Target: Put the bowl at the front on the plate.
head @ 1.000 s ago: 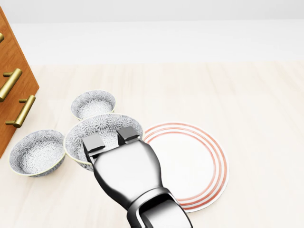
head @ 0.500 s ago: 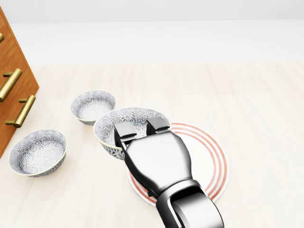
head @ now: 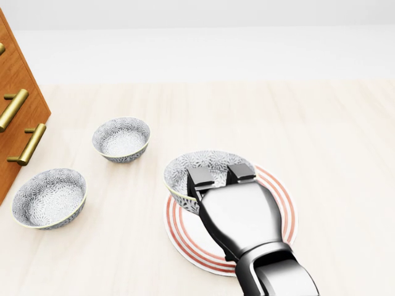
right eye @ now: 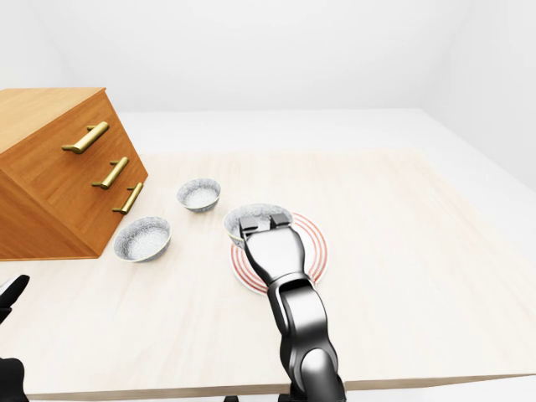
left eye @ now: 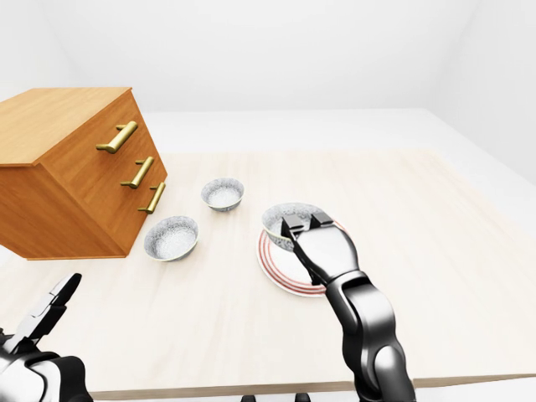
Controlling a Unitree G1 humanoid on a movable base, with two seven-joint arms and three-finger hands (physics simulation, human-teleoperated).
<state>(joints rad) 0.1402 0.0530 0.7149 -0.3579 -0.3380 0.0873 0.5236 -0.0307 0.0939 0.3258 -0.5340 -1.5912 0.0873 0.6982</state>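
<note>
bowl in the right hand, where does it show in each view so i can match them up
Head view: bowl just below centre, over the upper left of the plate, with the right hand on its rim.
Left-eye view: bowl near centre, slightly to the right.
Right-eye view: bowl near centre, slightly to the left.
Shared landmark: the red-ringed plate under the bowl, seen in all three views.
</note>
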